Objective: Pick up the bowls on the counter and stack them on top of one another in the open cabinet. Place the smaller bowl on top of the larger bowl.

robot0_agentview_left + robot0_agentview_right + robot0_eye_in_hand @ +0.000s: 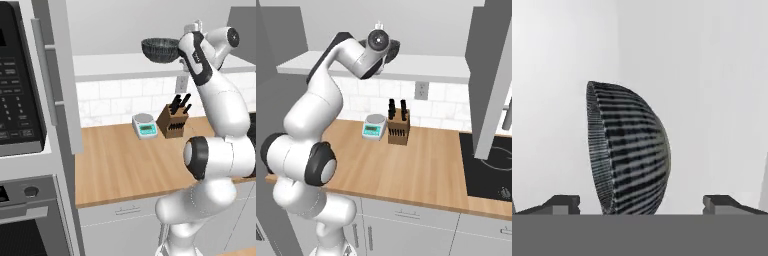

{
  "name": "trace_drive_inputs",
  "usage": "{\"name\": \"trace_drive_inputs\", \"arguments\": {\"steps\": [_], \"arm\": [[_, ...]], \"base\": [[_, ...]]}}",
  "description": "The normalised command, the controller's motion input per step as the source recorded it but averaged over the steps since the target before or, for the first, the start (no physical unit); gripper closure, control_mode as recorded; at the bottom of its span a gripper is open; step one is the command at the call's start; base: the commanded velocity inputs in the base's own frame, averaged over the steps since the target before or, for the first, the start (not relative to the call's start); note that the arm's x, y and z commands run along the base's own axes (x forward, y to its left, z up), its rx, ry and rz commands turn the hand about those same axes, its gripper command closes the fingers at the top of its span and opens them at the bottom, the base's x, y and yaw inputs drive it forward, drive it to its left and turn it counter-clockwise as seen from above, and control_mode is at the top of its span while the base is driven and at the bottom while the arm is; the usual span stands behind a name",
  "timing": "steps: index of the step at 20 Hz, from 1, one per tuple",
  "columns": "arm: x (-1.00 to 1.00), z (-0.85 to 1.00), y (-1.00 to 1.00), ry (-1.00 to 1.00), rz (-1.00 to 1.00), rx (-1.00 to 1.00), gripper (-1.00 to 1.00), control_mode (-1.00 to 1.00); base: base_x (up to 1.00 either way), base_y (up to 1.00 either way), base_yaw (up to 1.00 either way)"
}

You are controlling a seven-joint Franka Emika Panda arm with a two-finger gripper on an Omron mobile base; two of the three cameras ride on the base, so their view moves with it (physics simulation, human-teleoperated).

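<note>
Arm is raised high, elbow bent over the counter [120, 160], forearm reaching up and back to the open cabinet [125, 65], wrist at shelf height. In the hand view the gripper [642, 202] is spread wide, fingertips [559, 202] far apart on either side of a bowl [627, 150], not touching it, nothing pinched. The view is rolled, so that bowl looks tipped on its side, ribbed dark outside facing the camera. Left base view shows the bowl [161, 50] sitting upright on the white shelf floor just left of the hand, rim up, patterned outside visible; cannot tell if it is the larger or the smaller one, or whether another is nested in it. Right base view has the wrist in front of the bowl [393, 49], just a dark sliver at the right of the hand. On the far counter a white and teal kitchen scale [144, 125] stands just left of a wooden knife block [172, 121]. Left base view adds a black microwave [20, 80] with keypad, markings too small to read, and an oven below. Right base view adds a black stovetop [488, 167] at right and a wall outlet [421, 90].
</note>
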Motion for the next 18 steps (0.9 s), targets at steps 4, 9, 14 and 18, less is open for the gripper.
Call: {"name": "trace_drive_inputs", "arguments": {"steps": [4, 9, 14, 18], "arm": [[-1.00, 0.28, 0.00, -0.05, 0.00, 0.12, -1.00, -1.00], [-1.00, 0.02, 0.07, 0.00, 0.02, 0.00, -1.00, -1.00], [-1.00, -0.12, 0.11, 0.00, 0.04, -0.07, -1.00, -1.00], [-1.00, -0.53, 0.28, 0.02, 0.05, -0.13, -1.00, -1.00]], "base": [[0.00, 0.00, 0.00], [0.00, 0.00, 0.00], [0.00, 0.00, 0.00], [0.00, 0.00, 0.00]]}}
